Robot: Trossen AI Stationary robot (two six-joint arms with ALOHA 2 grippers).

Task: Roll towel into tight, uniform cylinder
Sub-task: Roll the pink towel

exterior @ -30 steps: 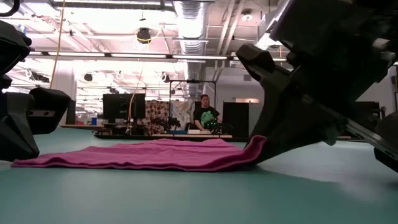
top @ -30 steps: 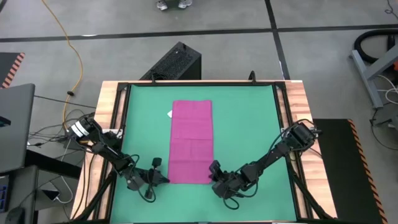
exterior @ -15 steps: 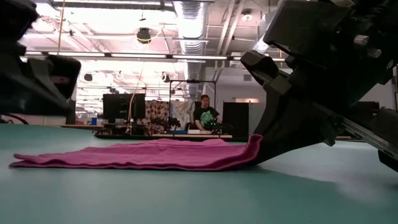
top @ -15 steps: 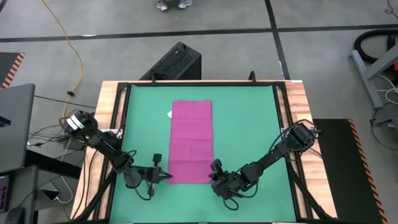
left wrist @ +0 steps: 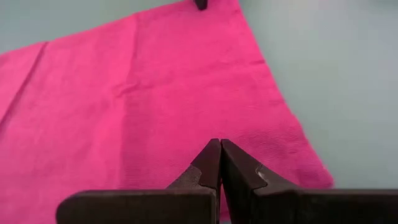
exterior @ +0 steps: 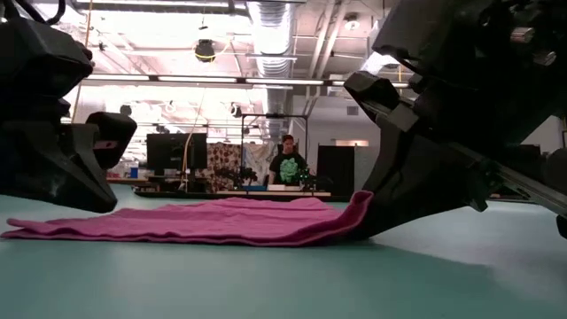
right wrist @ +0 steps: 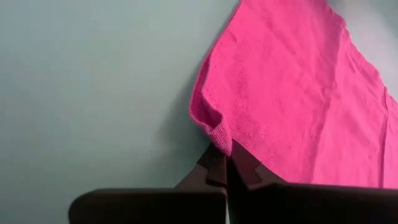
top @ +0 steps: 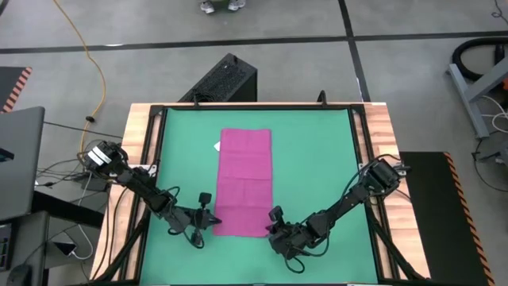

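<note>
The magenta towel [top: 244, 181] lies flat and lengthwise on the green mat [top: 317, 159], with its white tag [top: 216, 145] at the far left edge. My right gripper [top: 268, 228] is shut on the towel's near right corner, which stands raised [exterior: 361, 206] in the low view. My left gripper [top: 214, 222] is shut, its tips [left wrist: 220, 146] over the towel near its near left corner. That corner [exterior: 18, 232] lies flat on the mat. My left gripper's shut fingertips stand over the towel by its near left corner [left wrist: 273, 155]; I cannot tell whether they touch the cloth. My right gripper pinches the towel's near right corner [right wrist: 216, 132] between its two fingertips, slanting down from the near right. The corner is puckered and lifted a little off the mat, while the rest of the towel lies flat.
Wooden table borders [top: 143, 127] frame the mat. A black box [top: 222, 79] stands beyond the far edge, and a laptop [top: 20, 159] and cables sit at the left. A person [exterior: 289, 164] is in the room far behind the table.
My left gripper, still shut, has moved toward the table's right edge, from beside the towel to over its near left corner. My right gripper has kept the near right corner raised, almost in place.
</note>
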